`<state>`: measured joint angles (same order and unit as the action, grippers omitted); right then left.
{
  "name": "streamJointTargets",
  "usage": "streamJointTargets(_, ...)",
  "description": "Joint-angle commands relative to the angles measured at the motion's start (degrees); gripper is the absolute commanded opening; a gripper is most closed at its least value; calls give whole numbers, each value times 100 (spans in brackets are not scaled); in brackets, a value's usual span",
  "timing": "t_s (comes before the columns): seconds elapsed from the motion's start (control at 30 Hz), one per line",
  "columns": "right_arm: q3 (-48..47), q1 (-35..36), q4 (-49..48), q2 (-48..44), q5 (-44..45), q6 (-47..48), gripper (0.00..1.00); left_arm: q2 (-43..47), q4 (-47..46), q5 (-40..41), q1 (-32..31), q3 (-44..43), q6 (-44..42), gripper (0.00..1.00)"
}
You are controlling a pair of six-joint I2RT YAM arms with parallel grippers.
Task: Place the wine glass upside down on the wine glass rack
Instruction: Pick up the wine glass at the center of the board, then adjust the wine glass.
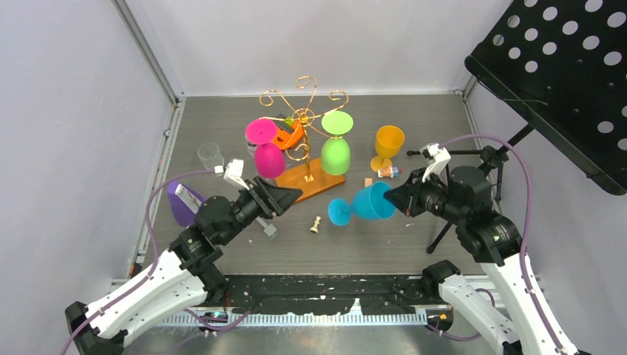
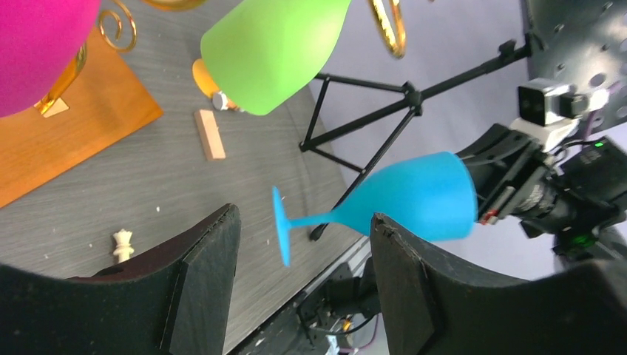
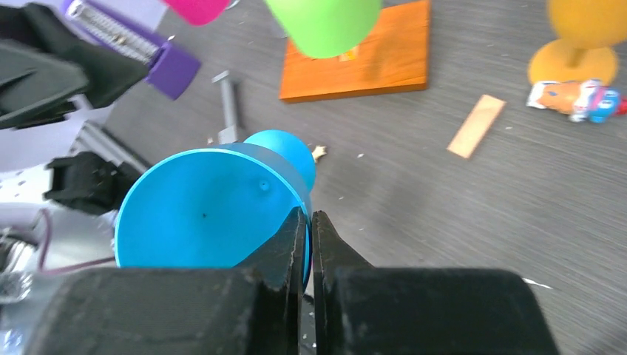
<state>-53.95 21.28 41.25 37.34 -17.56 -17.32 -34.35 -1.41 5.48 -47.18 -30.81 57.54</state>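
Observation:
My right gripper is shut on the rim of a blue wine glass, one finger inside the bowl, and holds it on its side above the table, foot pointing left. My left gripper is open and empty, just left of that foot; in the left wrist view the blue glass lies beyond my spread fingers. The gold wire rack on its orange-brown wooden base stands behind, with a pink glass and a green glass hanging upside down on it.
An upright yellow glass, a small wooden block, a small colourful toy, a white chess piece, a clear cup, a purple object and a black tripod with a perforated black panel stand around.

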Motion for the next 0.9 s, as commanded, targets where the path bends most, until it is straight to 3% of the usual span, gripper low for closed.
streamJointTargets(0.0, -3, 24, -208, -185, -1062, -243, 6, -225, 110, -442, -43, -265, -316, 64)
streamJointTargets(0.43, 145, 26, -1007, -150, -1407, -646, 6, -664, 596, -647, -437, -542, -653, 63)
streamJointTargets(0.87, 283, 26, -1362, -199, -1452, -834, 6, -965, 694, -1003, -725, -734, -832, 48)
